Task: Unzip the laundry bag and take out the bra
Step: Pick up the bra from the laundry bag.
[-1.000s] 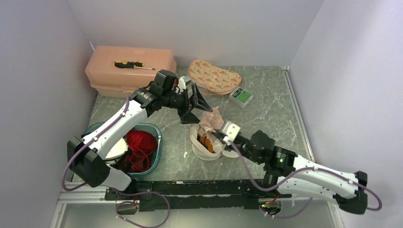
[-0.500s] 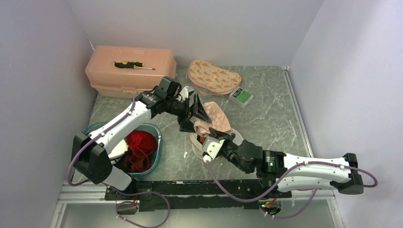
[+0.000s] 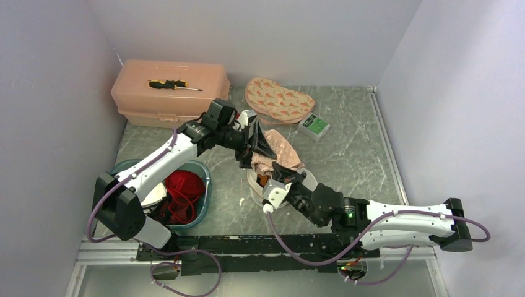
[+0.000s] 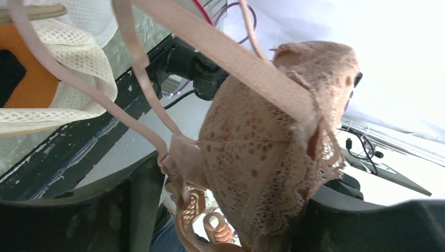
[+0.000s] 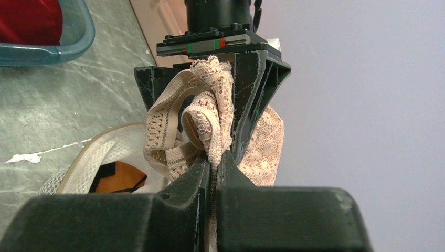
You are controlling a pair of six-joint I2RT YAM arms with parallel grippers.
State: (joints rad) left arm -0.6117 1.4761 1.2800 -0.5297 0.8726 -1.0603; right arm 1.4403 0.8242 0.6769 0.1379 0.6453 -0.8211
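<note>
A beige lace bra (image 3: 283,148) is held up above the white mesh laundry bag (image 3: 255,187), its straps clear of the bag (image 4: 78,79). My left gripper (image 3: 261,147) stands open around the lace cup (image 4: 252,147), one finger on each side. My right gripper (image 3: 277,179) is above the bag, shut on a strip of the lace (image 5: 210,115) at its tips (image 5: 212,163). An orange and black item shows inside the bag (image 5: 113,149). A bright red bra (image 3: 182,185) lies in the teal basin (image 3: 202,168) to the left.
A pink lidded box (image 3: 170,99) with a screwdriver (image 3: 168,84) on it stands at the back left. Behind the bag lie a patterned pouch (image 3: 278,100) and a small green box (image 3: 314,125). Walls close both sides.
My left gripper came down and right with the lace bra and its jaws narrowed a little. My right gripper turned, staying nearly in place above the bag.
</note>
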